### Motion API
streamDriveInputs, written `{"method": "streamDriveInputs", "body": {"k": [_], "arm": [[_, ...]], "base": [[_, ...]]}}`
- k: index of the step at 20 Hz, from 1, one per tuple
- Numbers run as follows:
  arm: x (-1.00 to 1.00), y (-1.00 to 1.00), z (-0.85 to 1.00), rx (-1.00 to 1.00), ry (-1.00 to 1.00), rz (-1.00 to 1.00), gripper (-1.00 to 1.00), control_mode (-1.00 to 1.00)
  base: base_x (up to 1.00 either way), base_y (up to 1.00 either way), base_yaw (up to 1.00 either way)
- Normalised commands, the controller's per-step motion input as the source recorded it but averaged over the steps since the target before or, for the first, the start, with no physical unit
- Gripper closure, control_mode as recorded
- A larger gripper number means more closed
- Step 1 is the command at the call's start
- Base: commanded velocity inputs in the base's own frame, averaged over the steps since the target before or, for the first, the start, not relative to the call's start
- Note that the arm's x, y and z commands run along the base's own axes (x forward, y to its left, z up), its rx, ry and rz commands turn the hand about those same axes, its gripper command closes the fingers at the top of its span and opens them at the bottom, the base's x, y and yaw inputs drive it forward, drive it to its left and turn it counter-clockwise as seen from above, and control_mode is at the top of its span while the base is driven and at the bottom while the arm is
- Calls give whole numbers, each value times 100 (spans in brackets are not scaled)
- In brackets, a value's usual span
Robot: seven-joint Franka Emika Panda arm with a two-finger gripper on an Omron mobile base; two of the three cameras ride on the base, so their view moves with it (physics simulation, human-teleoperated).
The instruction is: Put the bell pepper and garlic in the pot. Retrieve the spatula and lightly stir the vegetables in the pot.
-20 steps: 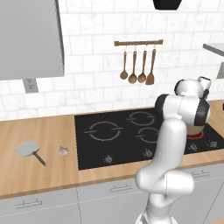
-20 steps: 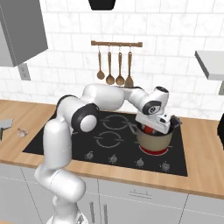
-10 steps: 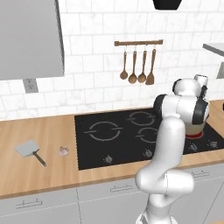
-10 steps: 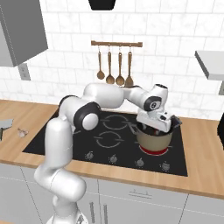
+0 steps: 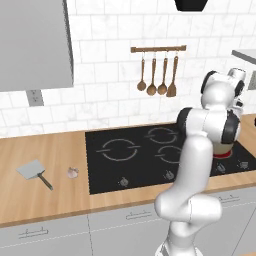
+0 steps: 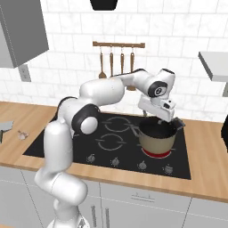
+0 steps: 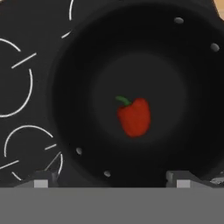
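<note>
Pepper (image 7: 134,116) is lying on the dark floor of the pot (image 6: 156,140); gripper (image 7: 111,177) is hanging released above it, fingertips barely showing. Garlic (image 5: 73,172) and spatula (image 5: 33,172) are waiting on the counter (image 5: 45,195).

The bell pepper (image 7: 134,117) lies in the pot (image 6: 156,139) on the hob's (image 5: 145,155) front right burner. The garlic (image 5: 73,173) sits on the counter (image 5: 35,200) left of the hob, just right of the spatula (image 5: 34,172).
</note>
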Motion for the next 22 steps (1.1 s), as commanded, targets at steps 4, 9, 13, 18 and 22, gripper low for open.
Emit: {"method": "streamDriveInputs", "body": {"k": [4,9,13,18,22], "arm": [[-6,21,18,0,-2,9,-100,-100],[-15,21,13,0,-7,3,-100,-100],[-36,89,18,0,-4,16,-100,-100],[-14,100,0,-11,1,32,-100,-100],[-37,100,-3,-14,2,54,-100,-100]], "base": [[0,0,0],[0,0,0],[0,0,0],[0,0,0],[0,0,0]]}}
